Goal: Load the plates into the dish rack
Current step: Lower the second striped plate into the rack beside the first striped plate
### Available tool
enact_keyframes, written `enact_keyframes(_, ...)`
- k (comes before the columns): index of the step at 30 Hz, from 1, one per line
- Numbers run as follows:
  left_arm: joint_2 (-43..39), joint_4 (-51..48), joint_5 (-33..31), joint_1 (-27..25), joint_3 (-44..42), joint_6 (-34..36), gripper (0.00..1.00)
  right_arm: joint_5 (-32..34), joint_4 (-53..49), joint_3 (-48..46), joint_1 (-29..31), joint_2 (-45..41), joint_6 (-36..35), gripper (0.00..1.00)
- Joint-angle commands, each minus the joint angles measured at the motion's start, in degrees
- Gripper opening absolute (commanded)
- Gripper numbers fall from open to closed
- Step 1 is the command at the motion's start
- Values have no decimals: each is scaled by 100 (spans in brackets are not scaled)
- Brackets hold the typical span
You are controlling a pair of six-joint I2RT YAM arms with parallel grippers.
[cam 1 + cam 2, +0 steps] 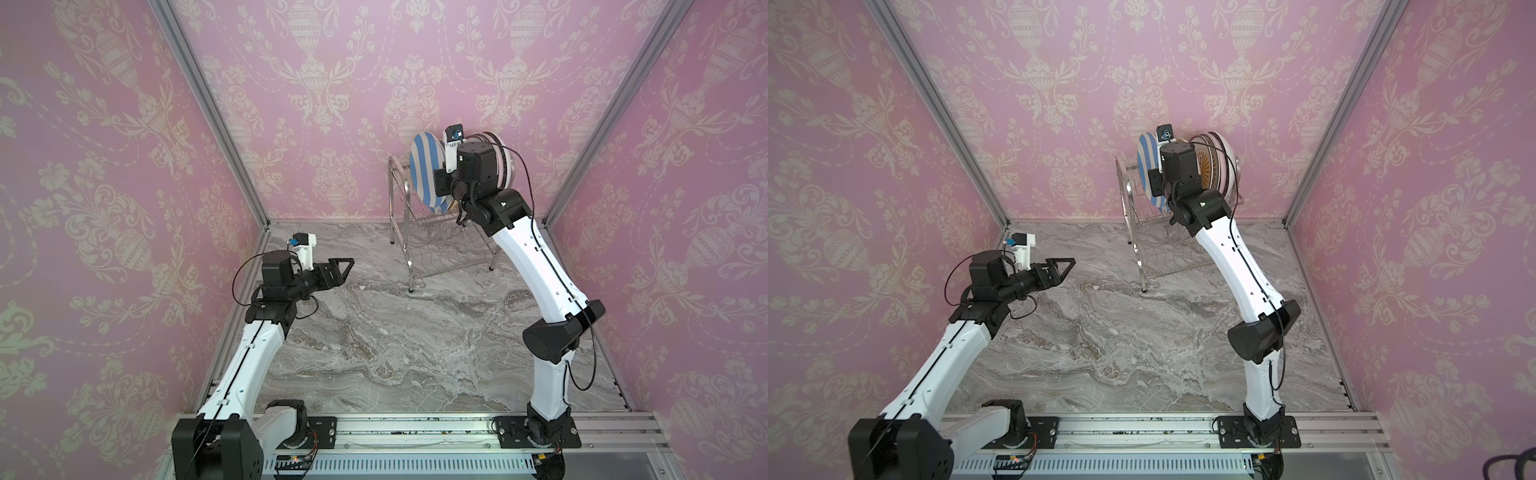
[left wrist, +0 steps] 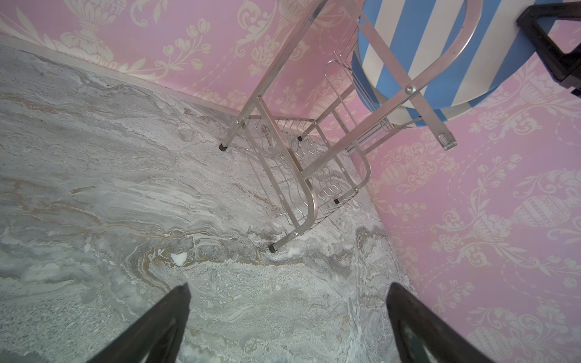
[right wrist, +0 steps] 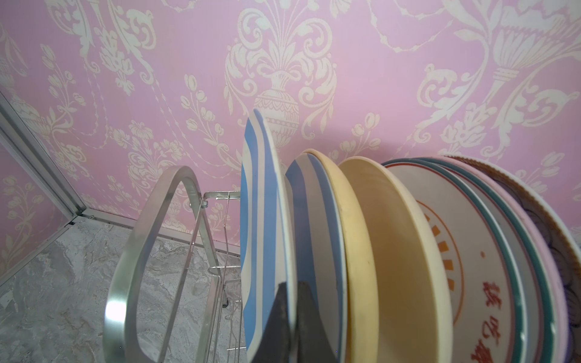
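my right end effector (image 3: 290, 301) is clenched on the rim of a blue-and-cream striped plate (image 3: 264, 220), which stands on edge at the open end of the dish rack (image 3: 125, 267), on its upper tier. just beyond my grip stands the second striped plate (image 3: 309, 220). then come the yellow plate (image 3: 347, 213), the beige plate (image 3: 402, 235), the sunburst plates (image 3: 456, 251), the pink plate (image 3: 548, 261) and, farthest, the dark-patterned plate (image 3: 556, 226). seven look racked. the eighth, in hand, sits higher than its neighbours, so i judge it not fully seated. what is left is to lower it and let go. well apart, my left end effector (image 1: 341, 266) hangs released and empty over the desk (image 1: 395, 353), where i see no plate.
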Motion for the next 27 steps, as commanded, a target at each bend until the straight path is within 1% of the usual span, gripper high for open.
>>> enact_keyframes(1,13,-46,17,-48,-78,83,99,194,643,192,44,-22,-136,0)
enact_keyframes(5,45,-44,8,-49,-85,129,99,590,968,93,185,-7,-494,0)
enact_keyframes(10,189,-11,25,-47,-88,136,99,1001,1024,332,361,193,-905,0)
enact_keyframes(18,259,26,61,-47,-96,162,99,1000,810,395,367,364,-765,0)
enact_keyframes(27,188,-106,9,-47,-132,256,99,1048,819,187,365,384,-703,0)
